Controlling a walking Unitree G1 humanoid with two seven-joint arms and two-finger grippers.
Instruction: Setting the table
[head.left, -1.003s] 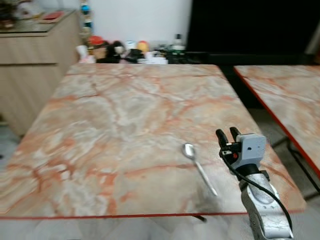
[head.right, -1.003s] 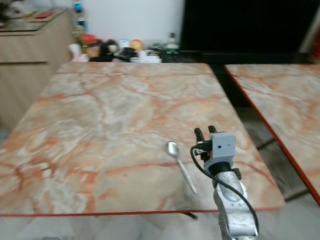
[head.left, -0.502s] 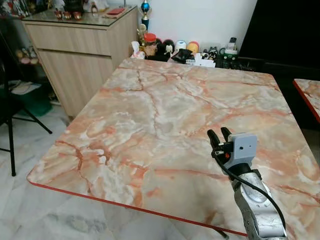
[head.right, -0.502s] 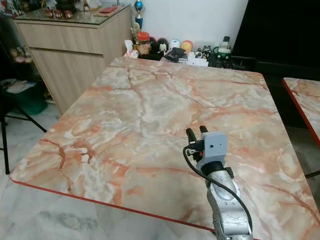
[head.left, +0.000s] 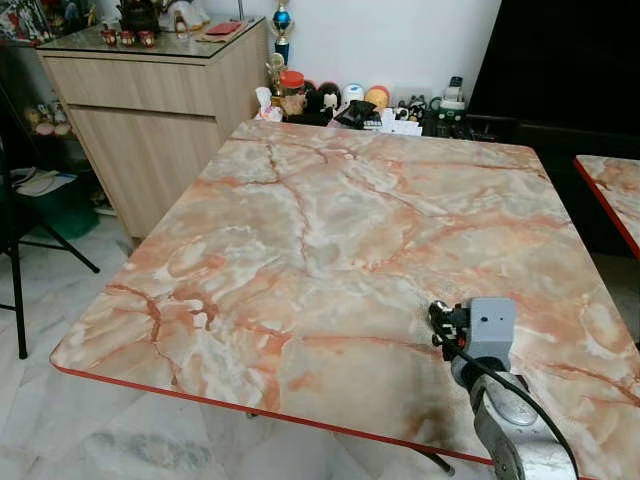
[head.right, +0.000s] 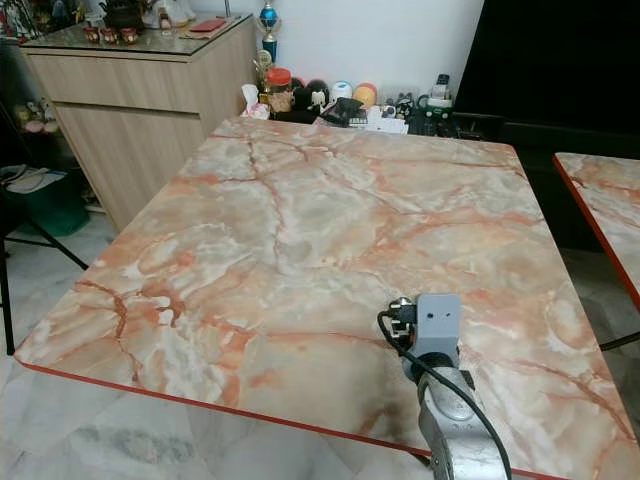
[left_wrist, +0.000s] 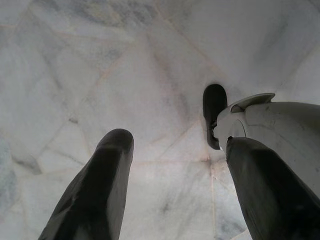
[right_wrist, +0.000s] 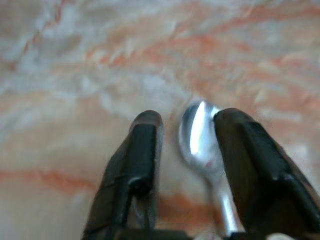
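A silver spoon (right_wrist: 198, 131) lies on the marble table (head.left: 330, 220) near its front right corner. My right gripper (right_wrist: 182, 117) is down at the tabletop over it, open, with the spoon's bowl between the two black fingers (right_wrist: 142, 150) and close against one of them. In the eye views the right gripper (head.left: 438, 320) and its grey wrist block cover the spoon. My left gripper (left_wrist: 175, 141) hangs idle and open over the pale floor tiles, beside the robot's own foot (left_wrist: 214, 112).
A wooden cabinet (head.left: 150, 90) stands at the back left, with jars and small items (head.left: 350, 102) along the table's far edge. A second marble table (head.left: 615, 185) is close on the right. A dark chair (head.left: 15, 235) stands at the left edge.
The camera has shifted left over the second. My right gripper has dropped from above the table down to the tabletop, around the spoon that lay beside it one second ago.
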